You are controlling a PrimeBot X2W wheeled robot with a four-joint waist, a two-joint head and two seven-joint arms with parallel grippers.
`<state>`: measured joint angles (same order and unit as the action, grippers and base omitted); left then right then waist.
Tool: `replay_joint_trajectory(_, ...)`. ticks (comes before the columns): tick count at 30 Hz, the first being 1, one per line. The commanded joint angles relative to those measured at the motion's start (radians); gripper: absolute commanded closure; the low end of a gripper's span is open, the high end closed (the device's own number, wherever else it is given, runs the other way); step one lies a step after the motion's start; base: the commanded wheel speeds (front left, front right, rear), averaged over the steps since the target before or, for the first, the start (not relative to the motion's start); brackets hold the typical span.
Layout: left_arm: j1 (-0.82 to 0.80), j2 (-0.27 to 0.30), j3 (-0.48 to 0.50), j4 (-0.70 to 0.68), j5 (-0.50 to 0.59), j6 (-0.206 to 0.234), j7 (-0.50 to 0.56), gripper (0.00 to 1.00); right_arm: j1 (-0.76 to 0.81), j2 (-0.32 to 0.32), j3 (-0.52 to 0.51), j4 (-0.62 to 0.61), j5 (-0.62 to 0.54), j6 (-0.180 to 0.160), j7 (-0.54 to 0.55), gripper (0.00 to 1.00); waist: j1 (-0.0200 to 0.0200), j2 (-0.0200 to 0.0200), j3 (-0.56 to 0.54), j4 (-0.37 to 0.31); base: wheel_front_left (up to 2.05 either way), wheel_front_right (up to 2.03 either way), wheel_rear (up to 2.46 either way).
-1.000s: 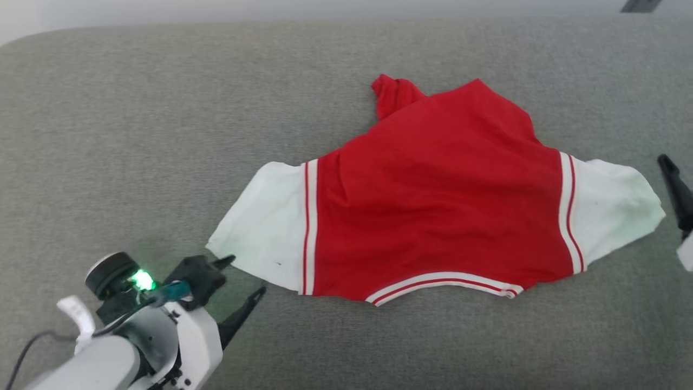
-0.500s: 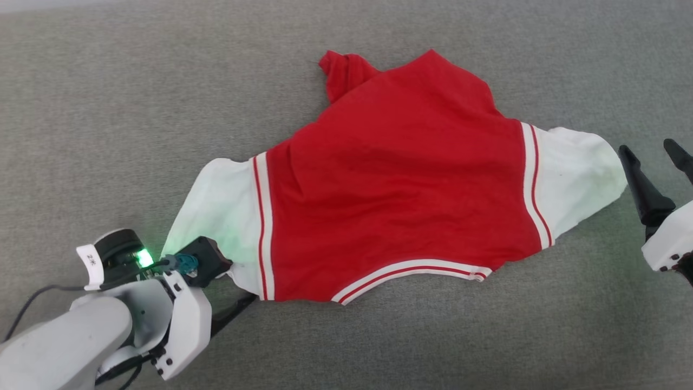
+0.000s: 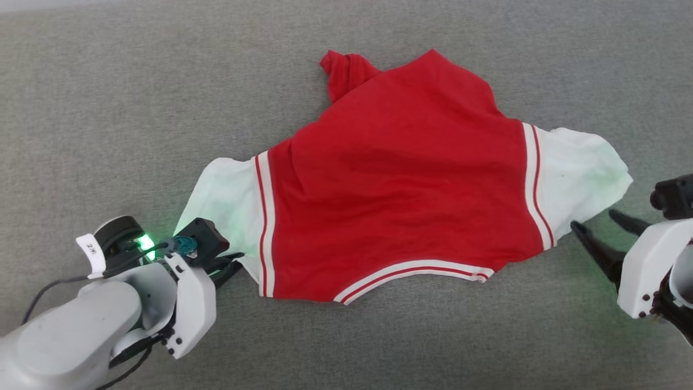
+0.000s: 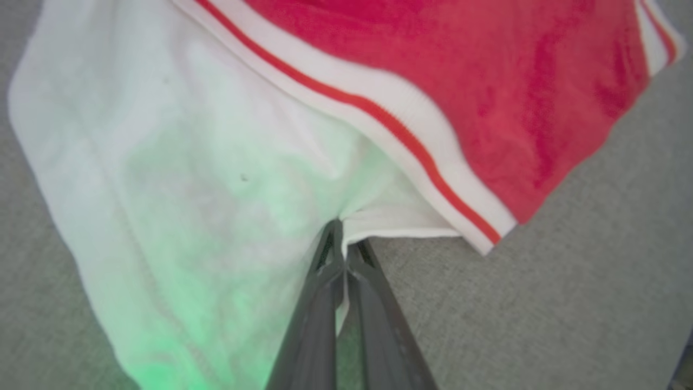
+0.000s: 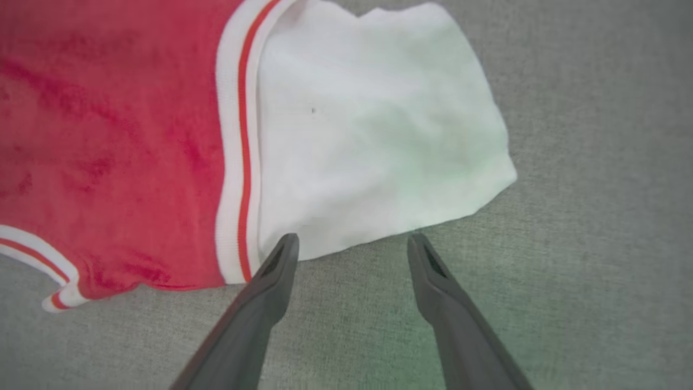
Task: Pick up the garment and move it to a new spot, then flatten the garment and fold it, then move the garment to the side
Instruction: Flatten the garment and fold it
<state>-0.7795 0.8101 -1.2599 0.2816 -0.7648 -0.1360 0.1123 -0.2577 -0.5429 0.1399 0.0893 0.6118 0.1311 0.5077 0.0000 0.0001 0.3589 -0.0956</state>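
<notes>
The grey upholstered surface (image 3: 108, 108) carries the work; the garment (image 3: 400, 184) lies on it at the centre of the head view, spread wide with its neckline toward 6 o'clock, and one red flap (image 3: 344, 70) is bunched at 12 o'clock.

The left gripper (image 3: 231, 264) sits at 8 o'clock from the garment's centre; its fingers are pressed together on a pinch of the left sleeve (image 3: 224, 195), at the near edge just beside the striped band, and the cloth puckers at the tips in the left wrist view.

The right gripper (image 3: 593, 219) sits at 4 o'clock; its fingers are spread and hold nothing; the tips straddle the near edge of the right sleeve (image 3: 582, 168), with one tip at the cloth's border; contact cannot be determined.

Judged purpose: a grasp at each end would let the garment be lifted level and carried to a new spot without bunching; the left hold is made, the right hold is not yet made, and the garment is not yet lifted.

Count:
- garment: one;
- white sleeve parts: two;
- striped bands: three, namely the left band (image 3: 263, 216), the right band (image 3: 533, 184) and the neckline band (image 3: 417, 268);
- grippers: two, with two fingers each.
</notes>
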Motion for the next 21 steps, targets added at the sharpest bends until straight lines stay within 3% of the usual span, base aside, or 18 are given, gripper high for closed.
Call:
replay_joint_trajectory(1, 0.037, -0.031, -0.036, 0.034, -0.004, 0.01, 0.015, 1.0, -0.005, -0.008, 0.009, -0.003, 0.017, -0.001, 0.027, 0.0, 0.0, -0.0001, 0.0, 0.008, 0.0, 0.0, 0.0)
replay_joint_trajectory(10, 0.045, -0.091, -0.039, 0.02, 0.03, 0.006, 0.002, 1.0, -0.087, -0.013, 0.027, 0.16, -0.005, -0.002, 0.205, 0.0, 0.0, -0.0001, 0.018, 0.061, 0.0, 0.0, 0.0)
replay_joint_trajectory(16, 0.044, -0.116, -0.041, 0.026, 0.034, 0.004, -0.012, 1.0, -0.117, 0.015, 0.089, 0.239, 0.003, -0.002, 0.246, 0.0, 0.0, -0.0001, 0.03, 0.091, 0.0, 0.0, 0.0)
replay_joint_trajectory(19, 0.045, -0.125, -0.041, 0.038, 0.024, 0.003, -0.026, 1.0, -0.122, 0.015, 0.126, 0.249, 0.014, -0.001, 0.239, 0.91, 0.0, -0.0001, 0.031, 0.1, 0.0, 0.0, 0.0)
replay_joint_trajectory(20, 0.046, -0.129, -0.041, 0.041, 0.017, 0.003, -0.032, 1.0, -0.125, 0.013, 0.132, 0.253, 0.016, 0.0, 0.234, 1.0, 0.0, -0.0001, 0.031, 0.102, 0.0, 0.0, 0.0)
replay_joint_trajectory(21, 0.048, -0.134, -0.041, 0.043, 0.006, 0.003, -0.041, 1.0, -0.125, 0.01, 0.137, 0.257, 0.018, 0.0, 0.229, 1.0, 0.0, -0.0001, 0.029, 0.105, 0.0, 0.0, 0.0)
